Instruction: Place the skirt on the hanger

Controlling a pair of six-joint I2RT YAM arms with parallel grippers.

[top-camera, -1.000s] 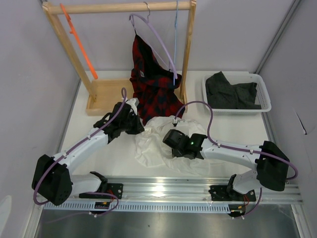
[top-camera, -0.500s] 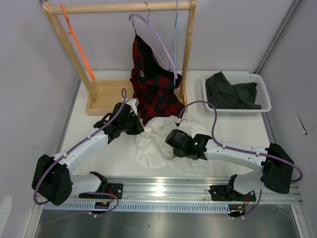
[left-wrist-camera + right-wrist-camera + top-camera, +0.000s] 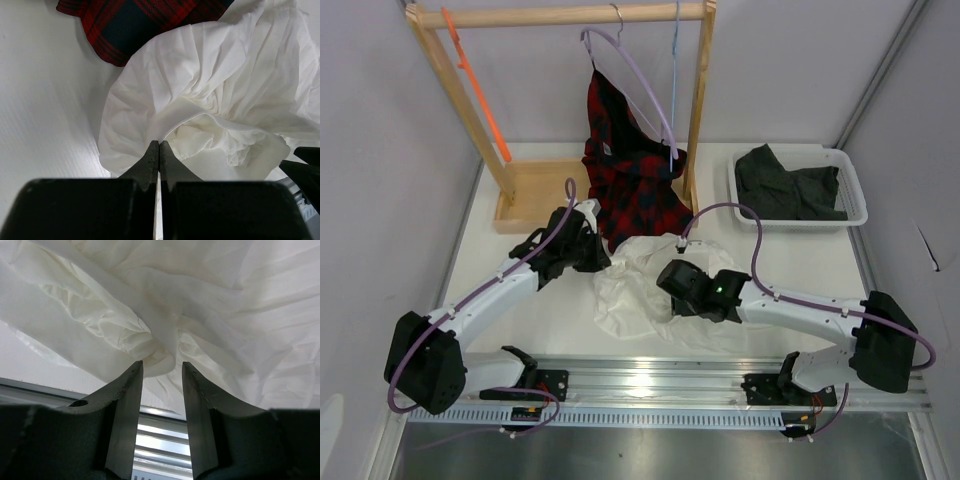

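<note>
Top view: my white, thin, ruffled fabric skirt (image 3: 632,285) lies crumpled on the white table (image 3: 520,320), between my two arms. My left gripper (image 3: 600,258) sits at its left edge, my right gripper (image 3: 672,290) over its middle. The thin bright orange plastic hanger (image 3: 480,100) hangs well apart, on the wooden rack (image 3: 560,14). A white plastic basket (image 3: 855,195) at the right holds only a dark grey cloth (image 3: 785,185).

Left wrist view: my left jaws are pressed together on a fold at the skirt's edge, as far as I can judge.

Right wrist view: my right jaws stand apart, straddling a gathered bunch of the cloth and now closing on it.

I judge the skirt light, limp and likely to sag or slip, with nothing stiff to lift by. A firm pinch on the gathered waist seam, one hold each side, should spread it for the hanger.
</note>
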